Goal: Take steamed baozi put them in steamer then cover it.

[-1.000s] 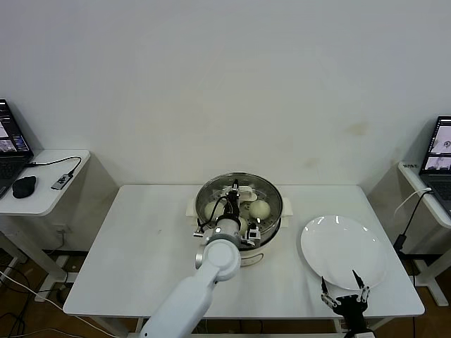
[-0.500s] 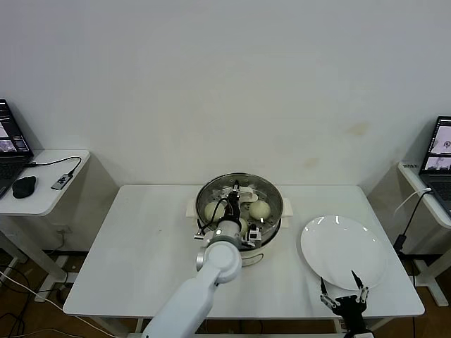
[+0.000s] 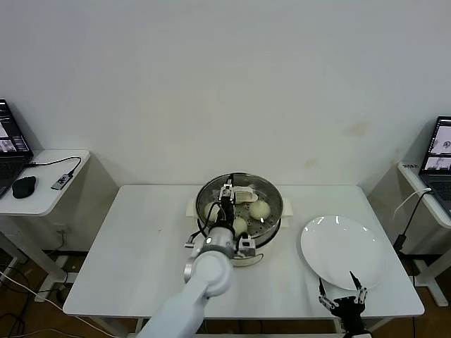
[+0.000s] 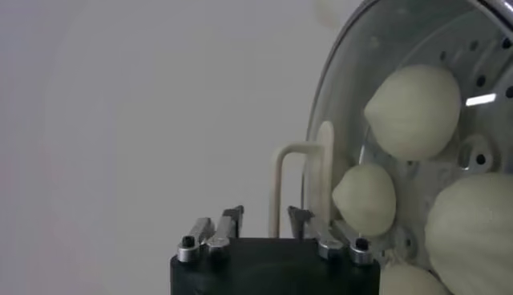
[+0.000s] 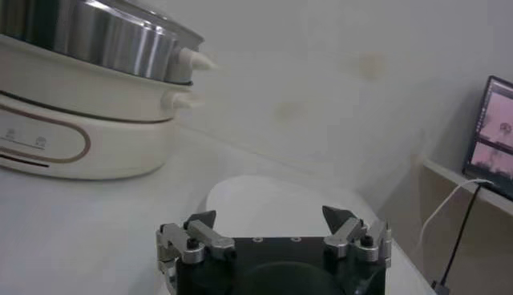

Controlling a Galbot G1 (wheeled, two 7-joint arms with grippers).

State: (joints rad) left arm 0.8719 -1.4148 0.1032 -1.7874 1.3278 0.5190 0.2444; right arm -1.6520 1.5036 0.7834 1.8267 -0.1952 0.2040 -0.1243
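The left gripper (image 3: 227,189) sits over the near-left part of the steamer (image 3: 276,204), its arm reaching in from the steamer's near side. In the left wrist view its fingers (image 4: 228,228) stand a short way apart with nothing clamped between them. The cream handle (image 4: 321,184) of the lid (image 3: 246,184) rises just beyond the tips, one post showing in the gap but touched by neither finger. The lid lies on top of the steamer with its handle near the steamer's centre. Whether its metal rim is seated all round cannot be told. Four buns (image 4: 413,112) show through the glass on the perforated floor inside the steamer, none outside it. Judgement: loading is finished and the covering step is at its release. To do it well, the fingers should open clear of the handle and draw straight back toward the near side, so that no fingertip drags the lid off centre. The lid is round and faces upward, so only its handle has a long axis, which runs side to side across the steamer. The right gripper (image 3: 342,299) waits well to the right of the steamer, at the near edge of the white plate (image 3: 345,253), spread wide and holding nothing.
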